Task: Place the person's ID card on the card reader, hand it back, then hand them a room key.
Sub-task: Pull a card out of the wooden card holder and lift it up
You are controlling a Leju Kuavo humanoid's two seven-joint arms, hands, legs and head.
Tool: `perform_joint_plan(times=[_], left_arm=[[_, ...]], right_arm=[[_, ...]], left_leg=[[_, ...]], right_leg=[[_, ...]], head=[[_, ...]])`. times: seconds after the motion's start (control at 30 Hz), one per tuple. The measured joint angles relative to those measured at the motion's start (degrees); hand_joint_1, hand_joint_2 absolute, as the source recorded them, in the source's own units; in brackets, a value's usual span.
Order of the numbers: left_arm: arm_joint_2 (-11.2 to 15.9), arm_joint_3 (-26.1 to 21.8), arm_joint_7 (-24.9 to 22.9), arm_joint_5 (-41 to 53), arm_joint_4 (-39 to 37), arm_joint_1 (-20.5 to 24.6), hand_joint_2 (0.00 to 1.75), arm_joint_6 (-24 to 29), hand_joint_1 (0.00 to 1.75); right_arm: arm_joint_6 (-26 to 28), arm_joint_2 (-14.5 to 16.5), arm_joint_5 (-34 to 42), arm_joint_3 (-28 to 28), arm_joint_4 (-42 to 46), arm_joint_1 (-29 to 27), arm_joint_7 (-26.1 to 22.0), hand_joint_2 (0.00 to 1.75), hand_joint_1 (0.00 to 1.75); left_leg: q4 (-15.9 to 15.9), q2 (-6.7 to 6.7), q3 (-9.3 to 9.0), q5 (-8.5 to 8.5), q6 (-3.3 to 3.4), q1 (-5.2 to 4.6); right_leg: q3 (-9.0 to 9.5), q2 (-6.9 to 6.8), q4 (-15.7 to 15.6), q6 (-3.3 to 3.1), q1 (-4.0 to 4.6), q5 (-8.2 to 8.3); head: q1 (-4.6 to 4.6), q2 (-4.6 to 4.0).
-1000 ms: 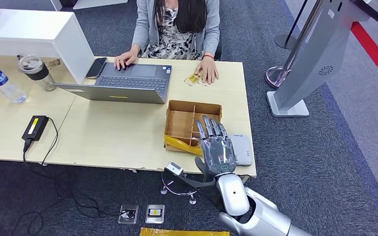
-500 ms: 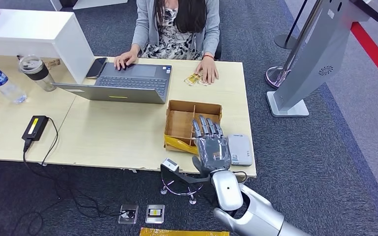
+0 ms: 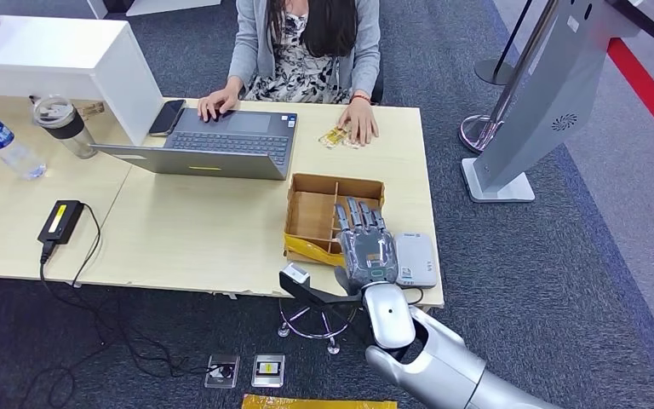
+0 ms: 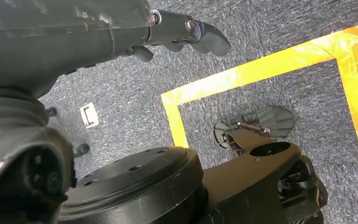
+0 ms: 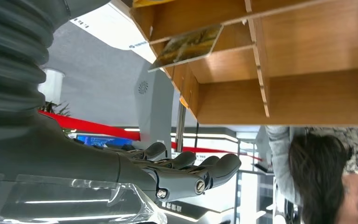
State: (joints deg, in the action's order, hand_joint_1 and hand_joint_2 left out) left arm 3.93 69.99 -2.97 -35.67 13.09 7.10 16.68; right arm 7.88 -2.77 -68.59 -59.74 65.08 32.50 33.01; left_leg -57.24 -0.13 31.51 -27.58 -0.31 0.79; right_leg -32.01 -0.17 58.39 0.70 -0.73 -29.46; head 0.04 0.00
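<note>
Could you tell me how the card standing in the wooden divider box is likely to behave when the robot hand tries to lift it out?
The card looks thin and flat, so probably stiff and light. It leans on a divider of the wooden box, so a nudge may tip it. Its glossy printed face could be slippery for the right robot hand.

**Robot body: visible exterior**

The right arm [image 3: 430, 362] has a smooth silver shell with rounded segments and a small dark dot on the forearm. The right hand [image 3: 366, 251] is dark grey, with segmented fingers and a green ring mark at the wrist. The left hand [image 4: 186, 35] is dark grey, with a bright screw at a finger joint.
</note>
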Motion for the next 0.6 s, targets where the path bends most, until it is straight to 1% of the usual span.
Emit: perform_joint_plan(times=[0.33,0.6], left_arm=[[0.0,0.0,0.0,0.2,0.0,-0.01,0.0,-0.15,0.0],[0.0,0.0,0.0,0.15,0.0,-0.02,0.0,-0.36,0.0]], right_arm=[[-1.92,0.06,1.23,0.09,-1.27,0.51,0.5,1.75,0.0],[-3.91,0.01,1.93,0.15,-1.33,2.11,0.82,1.75,0.0]], left_leg=[[0.0,0.0,0.0,0.0,0.0,0.0],[0.0,0.0,0.0,0.0,0.0,0.0]], right_leg=[[0.0,0.0,0.0,0.0,0.0,0.0],[0.0,0.0,0.0,0.0,0.0,0.0]], head=[[0.0,0.0],[0.0,0.0]])
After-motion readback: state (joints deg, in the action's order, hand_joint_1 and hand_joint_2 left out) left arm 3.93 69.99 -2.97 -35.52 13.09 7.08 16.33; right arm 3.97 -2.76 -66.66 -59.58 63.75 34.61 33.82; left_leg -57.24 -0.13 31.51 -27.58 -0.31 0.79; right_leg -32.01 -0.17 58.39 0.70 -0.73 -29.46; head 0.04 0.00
